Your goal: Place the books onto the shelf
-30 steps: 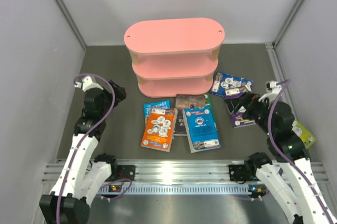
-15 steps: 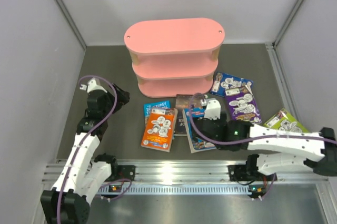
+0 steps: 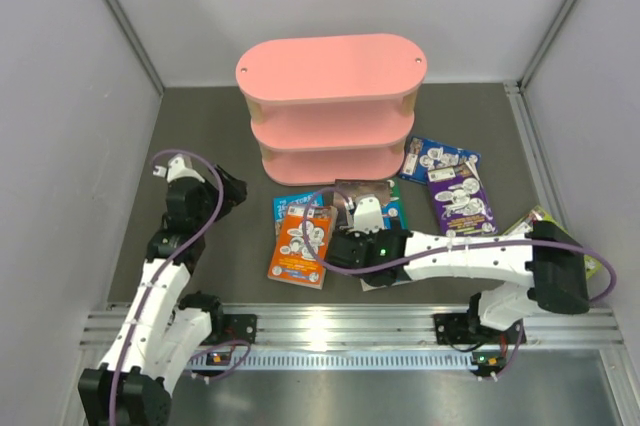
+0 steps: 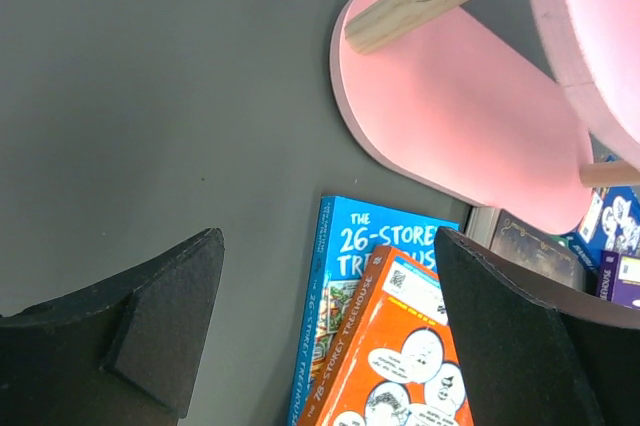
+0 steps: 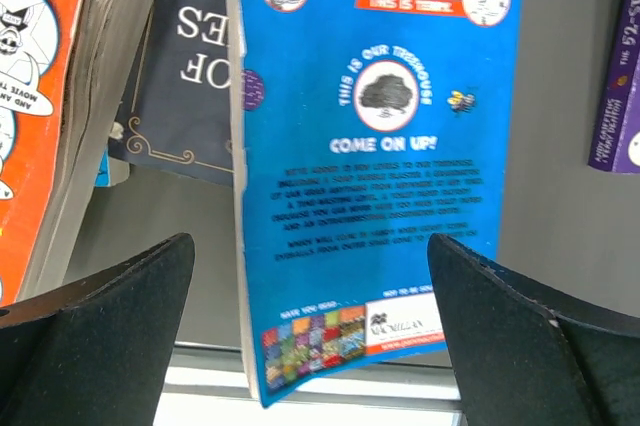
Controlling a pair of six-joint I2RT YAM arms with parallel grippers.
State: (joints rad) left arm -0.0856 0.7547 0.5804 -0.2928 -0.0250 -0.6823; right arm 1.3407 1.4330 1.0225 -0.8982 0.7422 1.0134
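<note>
The pink three-tier shelf stands at the back, with nothing on its boards as far as I can see. Books lie flat in front of it: an orange one on a blue one, a dark one, and another blue one. My right gripper hangs open just above that blue book's lower end, holding nothing; from above, the right gripper covers most of it. My left gripper is open above the bare mat, left of the orange book.
A navy book, a purple book and a lime book lie at the right, the lime one half under my right arm. The metal rail runs along the near edge. Grey walls close in both sides.
My right arm has swung from the right side across to the middle and now reaches left over the blue book. The left arm has shifted only slightly, its jaws a little narrower.
</note>
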